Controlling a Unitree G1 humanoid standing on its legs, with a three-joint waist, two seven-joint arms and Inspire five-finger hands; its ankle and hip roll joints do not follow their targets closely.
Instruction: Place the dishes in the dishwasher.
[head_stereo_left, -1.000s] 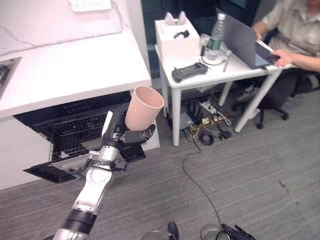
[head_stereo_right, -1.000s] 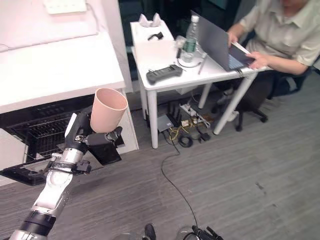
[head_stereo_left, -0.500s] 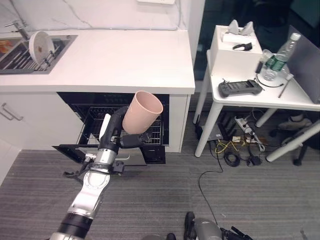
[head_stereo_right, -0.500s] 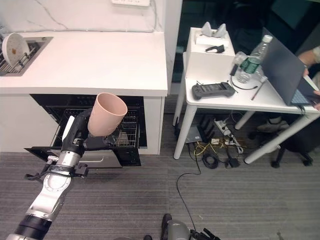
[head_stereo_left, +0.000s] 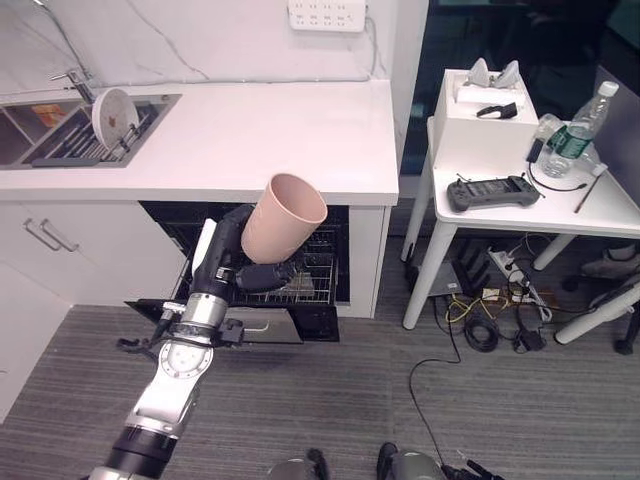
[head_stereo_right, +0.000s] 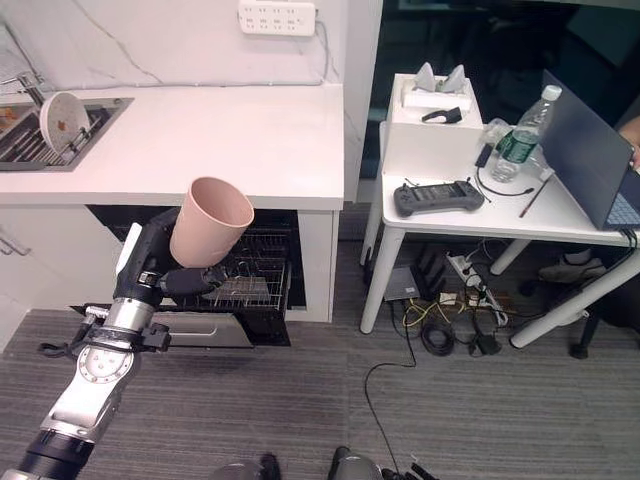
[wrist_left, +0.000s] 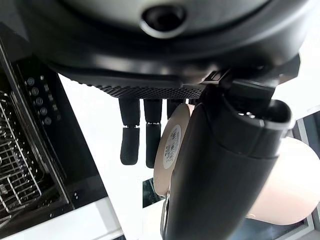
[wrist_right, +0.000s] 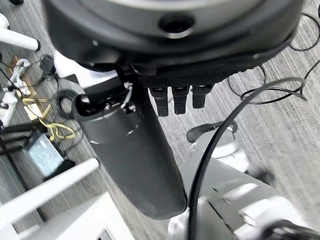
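My left hand is shut on a pink cup, thumb on one side and fingers on the other. The cup is held up, tilted, mouth facing up and away. It hangs in front of the open dishwasher under the white counter. The wire rack is pulled out behind the cup, and the door lies folded down below my hand. In the left wrist view the cup shows past my thumb. My right hand hangs low over the floor with straight fingers, holding nothing.
A sink at the counter's left holds a white plate standing in a rack. A white side table at the right carries a bottle, a black controller and a laptop. Cables lie on the floor under it.
The camera has swung left, bringing the sink and counter into view and the person out of it. The cup stays in my left hand, held at the same height.
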